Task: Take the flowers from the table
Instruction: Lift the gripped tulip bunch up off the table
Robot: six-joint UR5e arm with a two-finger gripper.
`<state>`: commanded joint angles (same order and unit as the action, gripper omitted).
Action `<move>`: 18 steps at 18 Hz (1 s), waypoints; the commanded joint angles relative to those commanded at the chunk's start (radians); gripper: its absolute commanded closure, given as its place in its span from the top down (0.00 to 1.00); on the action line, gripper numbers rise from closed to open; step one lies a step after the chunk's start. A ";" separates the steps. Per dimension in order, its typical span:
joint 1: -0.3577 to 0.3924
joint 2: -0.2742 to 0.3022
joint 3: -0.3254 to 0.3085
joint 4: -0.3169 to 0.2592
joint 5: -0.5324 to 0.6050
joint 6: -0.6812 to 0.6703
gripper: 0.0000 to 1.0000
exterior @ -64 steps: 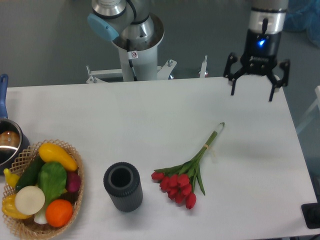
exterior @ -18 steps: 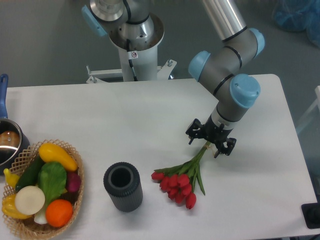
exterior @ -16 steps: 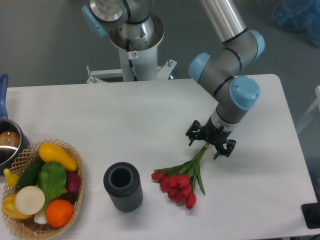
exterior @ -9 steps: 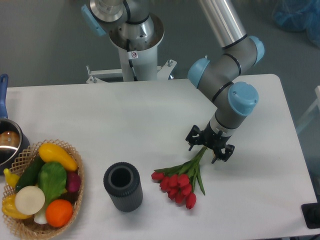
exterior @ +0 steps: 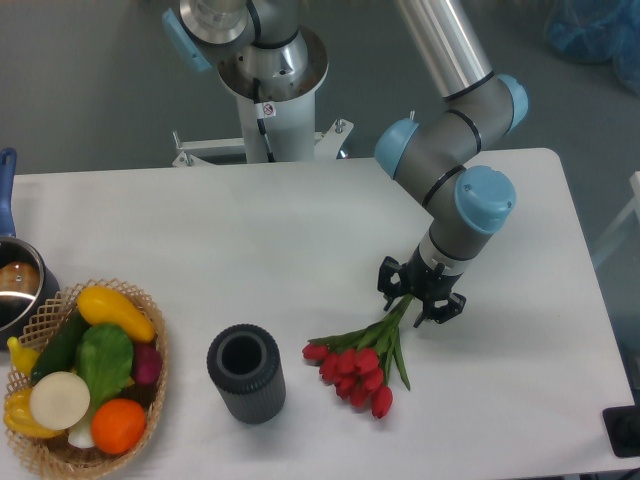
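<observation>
A small bunch of red tulips (exterior: 362, 372) with long green stems and a few slim leaves lies flat on the smooth white table (exterior: 250, 250) with rounded corners, toward its front right. The glossy blooms cluster at the lower left of the bunch; the stems run up and to the right, where they pass under the black two-finger gripper (exterior: 420, 299). The gripper hangs from a grey arm with pale blue joint caps and sits low over the stem end, its fingers straddling the stems; whether they press on the stems or stand just clear cannot be told. Left of the blooms stands a dark ribbed cylindrical cup (exterior: 246, 373), upright and hollow. Further left, a woven wicker basket (exterior: 150, 340) holds rounded, shiny vegetables. A metal pot (exterior: 16, 285) sits at the table's left edge.
</observation>
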<state>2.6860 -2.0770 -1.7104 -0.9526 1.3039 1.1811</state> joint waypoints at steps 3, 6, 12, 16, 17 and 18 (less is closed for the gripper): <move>0.000 0.000 0.000 0.000 0.000 0.000 0.30; 0.000 0.000 0.000 -0.002 0.002 0.000 0.25; 0.002 0.002 0.000 0.000 0.002 0.003 0.13; 0.008 0.011 0.026 -0.002 0.000 0.005 0.13; 0.009 0.015 0.029 -0.002 0.000 0.005 0.13; 0.012 0.023 0.032 -0.002 -0.002 0.006 0.13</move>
<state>2.6982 -2.0541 -1.6782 -0.9541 1.3024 1.1873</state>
